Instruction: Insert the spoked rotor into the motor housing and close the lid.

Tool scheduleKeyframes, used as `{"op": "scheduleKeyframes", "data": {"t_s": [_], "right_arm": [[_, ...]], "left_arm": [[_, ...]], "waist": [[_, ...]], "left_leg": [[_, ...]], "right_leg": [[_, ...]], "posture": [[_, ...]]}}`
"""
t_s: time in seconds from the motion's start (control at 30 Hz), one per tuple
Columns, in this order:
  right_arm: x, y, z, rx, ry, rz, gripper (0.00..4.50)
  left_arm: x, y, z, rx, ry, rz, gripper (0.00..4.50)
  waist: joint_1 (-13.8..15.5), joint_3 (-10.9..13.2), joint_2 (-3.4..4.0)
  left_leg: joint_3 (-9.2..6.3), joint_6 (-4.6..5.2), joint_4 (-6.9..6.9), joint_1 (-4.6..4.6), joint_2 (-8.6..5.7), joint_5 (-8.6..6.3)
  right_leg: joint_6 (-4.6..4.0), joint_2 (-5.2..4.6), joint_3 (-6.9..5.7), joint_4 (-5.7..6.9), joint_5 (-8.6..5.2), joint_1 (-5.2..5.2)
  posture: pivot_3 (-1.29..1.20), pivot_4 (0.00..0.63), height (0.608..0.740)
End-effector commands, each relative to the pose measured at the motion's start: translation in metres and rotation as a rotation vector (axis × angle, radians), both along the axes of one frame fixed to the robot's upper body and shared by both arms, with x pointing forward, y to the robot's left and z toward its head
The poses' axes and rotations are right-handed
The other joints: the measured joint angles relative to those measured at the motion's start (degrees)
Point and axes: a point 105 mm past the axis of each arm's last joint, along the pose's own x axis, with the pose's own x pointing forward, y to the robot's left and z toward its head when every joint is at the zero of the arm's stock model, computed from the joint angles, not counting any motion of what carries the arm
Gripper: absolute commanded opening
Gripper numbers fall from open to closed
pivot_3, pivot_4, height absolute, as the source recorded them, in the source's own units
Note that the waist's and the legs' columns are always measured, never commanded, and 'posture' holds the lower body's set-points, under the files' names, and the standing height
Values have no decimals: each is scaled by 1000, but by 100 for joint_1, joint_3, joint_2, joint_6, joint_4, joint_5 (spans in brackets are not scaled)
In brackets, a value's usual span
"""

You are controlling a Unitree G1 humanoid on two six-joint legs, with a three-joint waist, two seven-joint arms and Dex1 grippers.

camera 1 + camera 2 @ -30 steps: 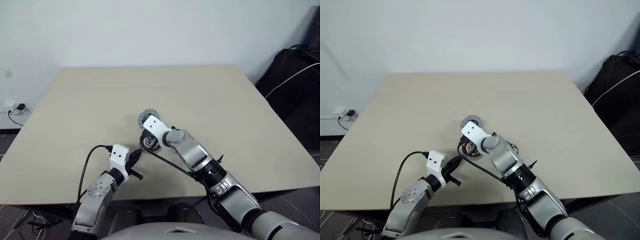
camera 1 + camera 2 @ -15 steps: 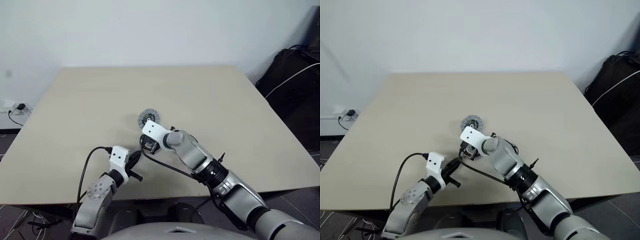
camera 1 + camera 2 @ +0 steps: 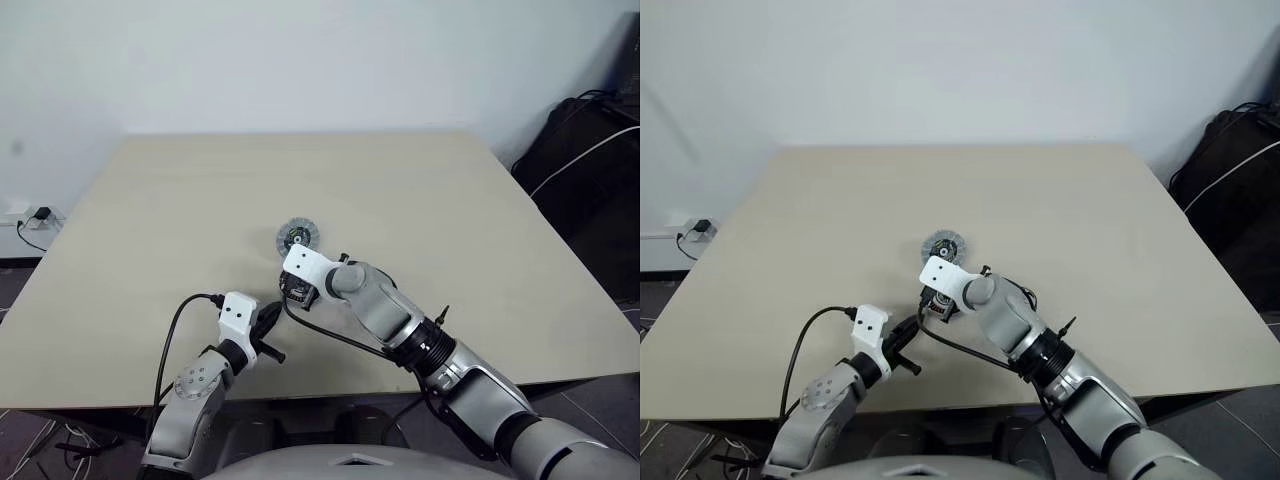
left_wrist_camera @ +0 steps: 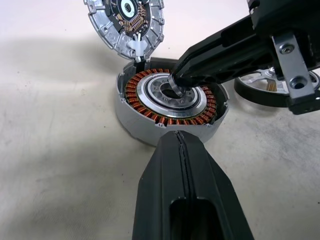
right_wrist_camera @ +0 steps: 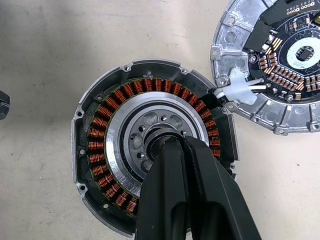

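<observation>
The motor housing [image 5: 105, 150] lies on the table, a dark ring with copper windings around a pale hub. My right gripper [image 5: 172, 142] is shut, and its tips sit at the central hole of that hub. The lid [image 5: 280, 65] lies flat beside the housing, black circuit board face up, joined to it by white wires. The spoked rotor [image 4: 260, 92] lies on the table just beyond the housing, partly hidden behind the right gripper [image 4: 176, 85]. My left gripper [image 4: 181, 137] is shut and empty, pointing at the housing [image 4: 150, 125] from a short distance. From the head, the lid [image 3: 297, 237] shows just beyond the right wrist.
The beige table [image 3: 420, 200] stretches wide around the parts. A black cable [image 3: 175, 320] runs from my left wrist over the table's near edge. A dark bag with a white cord [image 3: 585, 140] stands off the table's right side.
My right wrist has rolled a little over the housing, its tips staying at the hub. The left gripper and the parts have kept still.
</observation>
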Motion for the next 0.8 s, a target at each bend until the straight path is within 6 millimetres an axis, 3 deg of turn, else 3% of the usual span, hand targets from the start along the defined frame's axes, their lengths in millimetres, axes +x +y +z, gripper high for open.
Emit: {"op": "scheduleKeyframes", "data": {"t_s": [0.03, 0.13, 0.17, 0.23, 0.67, 0.77, 0.8], "right_arm": [[4, 4, 9, 0, -35, 26, 32], [4, 4, 9, -1, -34, 28, 32], [4, 4, 9, -2, -35, 28, 510], [4, 3, 10, -5, -45, 24, 1000], [10, 6, 25, 62, -94, -13, 1000], [10, 6, 25, 64, -95, -16, 476], [10, 6, 24, 64, -93, -14, 114]], "left_arm": [[3, -2, 9, -14, -39, 1, 0], [3, -2, 9, -14, -39, 1, 0], [3, -2, 9, -14, -39, 0, 0], [3, -2, 9, -15, -39, 0, 0], [4, -3, 9, -14, -38, -7, 0], [4, -3, 9, -15, -37, -8, 0], [4, -3, 9, -15, -37, -8, 0]], "waist": [[1, 0, 0], [0, 0, 0], [1, 0, 0], [0, 0, 0], [-1, -1, -1], [0, -1, -1], [0, -1, -1]], "left_leg": [[0, 0, 0, 0, 0, 0], [0, 0, 0, 0, 0, 0], [0, 0, 0, 0, 0, 0], [0, 0, 0, 0, 0, 0], [0, 0, 3, 0, 0, 0], [0, 0, 3, 0, 0, 0], [0, 0, 3, 0, 0, 0]], "right_leg": [[0, 0, 0, 0, 0, 0], [0, 0, 0, 0, 0, -1], [0, 0, 0, 0, 0, -1], [0, 0, 0, 0, 0, -1], [0, 0, 0, 3, 0, 0], [0, 0, 0, 4, 0, -1], [0, 0, 0, 4, 0, 0]], "posture": [[0, 0, 740], [0, 0, 740], [0, 0, 740], [0, 0, 740], [0, 0, 740], [0, 0, 740], [0, 0, 740]]}}
